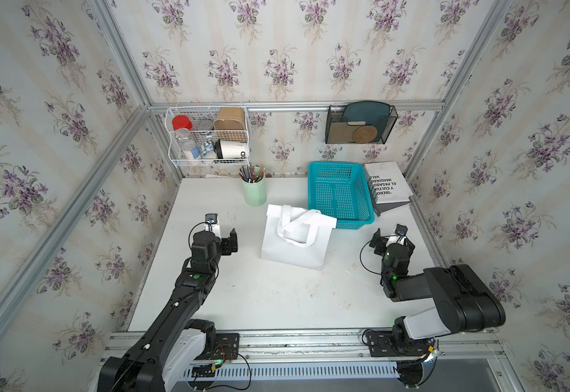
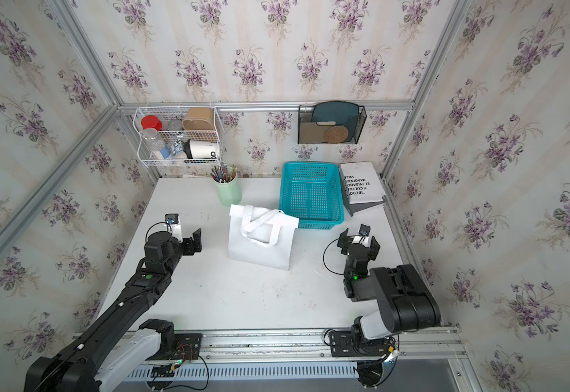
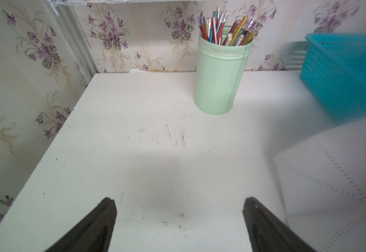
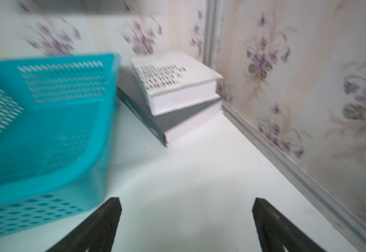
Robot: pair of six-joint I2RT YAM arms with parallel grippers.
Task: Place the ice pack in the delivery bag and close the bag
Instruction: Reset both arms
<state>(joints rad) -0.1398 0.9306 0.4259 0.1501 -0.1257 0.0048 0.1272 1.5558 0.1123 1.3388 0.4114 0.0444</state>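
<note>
The left gripper [image 3: 178,203] and right gripper [image 4: 186,201] are gaping wide, holding nothing; the white paper-like delivery bag [image 1: 293,251] is standing upright mid-surface; no ice pack is showing, perhaps it is hiding inside; the arms should be avoiding its straps.

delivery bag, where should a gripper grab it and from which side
Probably the strap handle: the delivery bag stands upright, and the strap loops loosely over its front face. Come from above, jaws across the strap, on the side away from the blue basket.
</note>
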